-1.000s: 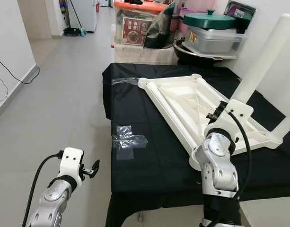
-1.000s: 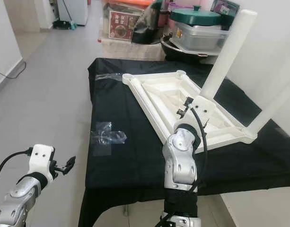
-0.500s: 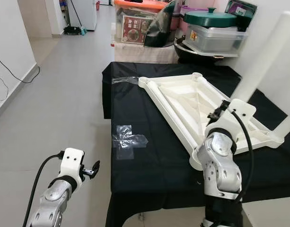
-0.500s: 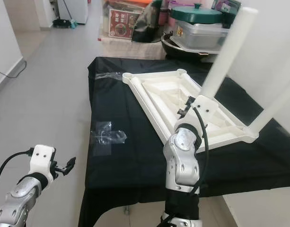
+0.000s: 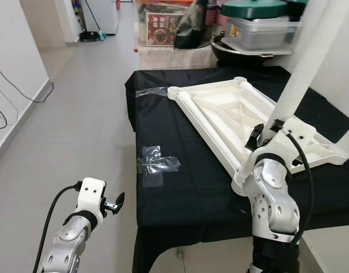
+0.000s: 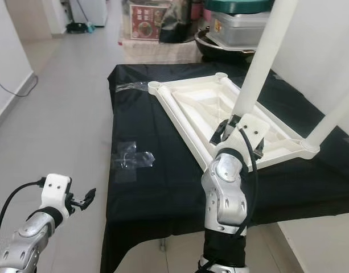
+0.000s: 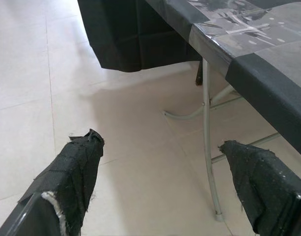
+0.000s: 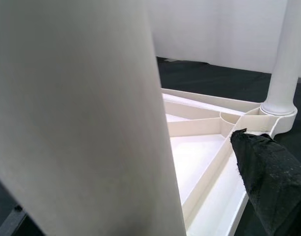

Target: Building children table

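right jaws (image 5: 275, 136) gape around a white table leg (image 5: 302, 65); left jaws (image 5: 118, 202) gape over floor (image 5: 77, 114)

Black tablecloth (image 5: 180, 187) – clear tape patch (image 5: 157, 165), green-lidded container (image 5: 259, 28), grey floor (image 5: 77, 114)

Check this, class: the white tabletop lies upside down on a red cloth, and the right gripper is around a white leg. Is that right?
One thing is wrong: the cloth is black, not red, as the left eye view shows. The rest holds: the white tabletop lies upside down on it, and the right gripper is around a white leg.
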Available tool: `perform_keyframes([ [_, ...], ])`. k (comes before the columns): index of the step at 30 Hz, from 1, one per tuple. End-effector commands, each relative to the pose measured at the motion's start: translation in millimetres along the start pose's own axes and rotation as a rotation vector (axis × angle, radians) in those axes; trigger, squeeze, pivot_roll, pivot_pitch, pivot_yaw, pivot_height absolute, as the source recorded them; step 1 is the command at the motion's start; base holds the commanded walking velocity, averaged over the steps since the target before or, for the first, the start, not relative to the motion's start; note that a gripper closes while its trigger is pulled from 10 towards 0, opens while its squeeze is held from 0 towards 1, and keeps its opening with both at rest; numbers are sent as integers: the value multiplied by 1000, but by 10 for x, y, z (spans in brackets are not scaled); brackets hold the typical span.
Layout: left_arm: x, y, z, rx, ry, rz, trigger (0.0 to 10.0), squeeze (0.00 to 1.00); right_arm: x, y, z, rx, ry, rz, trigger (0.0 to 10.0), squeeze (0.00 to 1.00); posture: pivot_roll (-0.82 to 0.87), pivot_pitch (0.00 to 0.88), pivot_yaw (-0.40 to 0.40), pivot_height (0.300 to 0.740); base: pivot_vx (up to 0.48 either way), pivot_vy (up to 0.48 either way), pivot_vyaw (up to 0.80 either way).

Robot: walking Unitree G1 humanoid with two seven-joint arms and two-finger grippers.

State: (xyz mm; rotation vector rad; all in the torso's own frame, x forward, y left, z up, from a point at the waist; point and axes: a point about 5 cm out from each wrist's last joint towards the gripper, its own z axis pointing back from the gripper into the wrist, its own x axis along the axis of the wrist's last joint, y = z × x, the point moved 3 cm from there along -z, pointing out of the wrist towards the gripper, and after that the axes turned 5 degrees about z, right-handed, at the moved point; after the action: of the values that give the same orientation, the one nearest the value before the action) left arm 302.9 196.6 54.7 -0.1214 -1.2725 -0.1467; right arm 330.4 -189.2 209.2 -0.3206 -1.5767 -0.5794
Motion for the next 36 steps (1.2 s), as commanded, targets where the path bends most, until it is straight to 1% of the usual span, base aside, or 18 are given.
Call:
perform_keyframes([
  [1, -52, 13, 10, -2, 17, -13, 10000, 0, 82, 29, 28, 50, -17, -14, 10000, 192, -21, 0, -51, 740, 0, 0, 0],
  [2, -55, 13, 11, -4, 19, -14, 10000, 0, 165, 54, 11, 116, -37, -2, 10000, 0, -28, 0, -49, 740, 0, 0, 0],
  [6, -61, 9, 5, -8, 21, -15, 10000, 0, 319, 84, -40, 237, -77, 37, 10000, 0, -28, 0, -49, 740, 0, 0, 0],
  [11, -64, -3, -8, -12, 22, -14, 10000, 0, 412, 56, -144, 302, -103, 81, 10000, 0, -44, 0, -42, 740, 0, 0, 0],
  [13, -61, -16, -19, -16, 21, -14, 10000, 0, 487, -13, -320, 359, -115, 150, 10000, 0, -44, 0, -45, 740, 0, 0, 0],
  [14, -61, -16, -19, -16, 21, -14, 10000, 0, 487, -13, -320, 359, -115, 150, 10000, 0, -44, 0, -45, 740, 0, 0, 0],
  [17, -65, -13, -18, -17, 22, -15, 10000, 0, 516, -92, -484, 407, -96, 207, 10000, 0, -42, 0, -46, 740, 0, 0, 0],
  [22, -81, -16, -9, -18, 27, -16, 10000, 0, 464, -133, -591, 487, -25, 240, 10000, 0, -41, 0, -49, 740, 0, 0, 0],
  [24, -84, -16, -7, -19, 28, -17, 10000, 0, 443, -156, -620, 496, 0, 236, 9725, 0, -41, 0, -49, 740, 0, 0, 0],
  [25, -85, -15, -6, -18, 28, -17, 10000, 0, 384, -155, -633, 544, 50, 221, 3098, 0, -39, 0, -51, 740, 0, 0, 0],
  [27, -85, -14, -6, -18, 28, -17, 10000, 0, 343, -150, -634, 579, 83, 206, 3098, 0, -39, 0, -51, 740, 0, 0, 0],
  [28, -87, -13, -7, -19, 28, -18, 10000, 0, 285, -119, -635, 676, 131, 180, 5216, 0, -40, 0, -52, 740, 0, 0, 0],
  [29, -87, -13, -7, -19, 28, -18, 10000, 0, 285, -119, -635, 676, 131, 180, 5216, 0, -40, 0, -52, 740, 0, 0, 0],
  [30, -88, -15, -8, -21, 28, -18, 10000, 0, 279, -118, -651, 706, 133, 184, 4627, 0, -41, 0, -52, 740, 0, 0, 0],
  [31, -88, -15, -8, -21, 28, -18, 10000, 0, 279, -118, -651, 706, 133, 184, 4627, 0, -41, 0, -52, 740, 0, 0, 0],
  [33, -89, -19, -12, -23, 29, -20, 10000, 0, 302, -110, -700, 760, 124, 188, 2745, 0, -36, 0, -55, 740, 0, 0, 0],
  [34, -88, -19, -13, -23, 29, -20, 10000, 0, 321, -119, -739, 768, 118, 197, 0, 0, -36, 0, -55, 740, 0, 0, 0],
  [36, -89, -19, -14, -23, 29, -21, 10000, 0, 334, -121, -764, 782, 117, 199, 0, 0, -35, 0, -56, 740, 0, 0, 0],
])
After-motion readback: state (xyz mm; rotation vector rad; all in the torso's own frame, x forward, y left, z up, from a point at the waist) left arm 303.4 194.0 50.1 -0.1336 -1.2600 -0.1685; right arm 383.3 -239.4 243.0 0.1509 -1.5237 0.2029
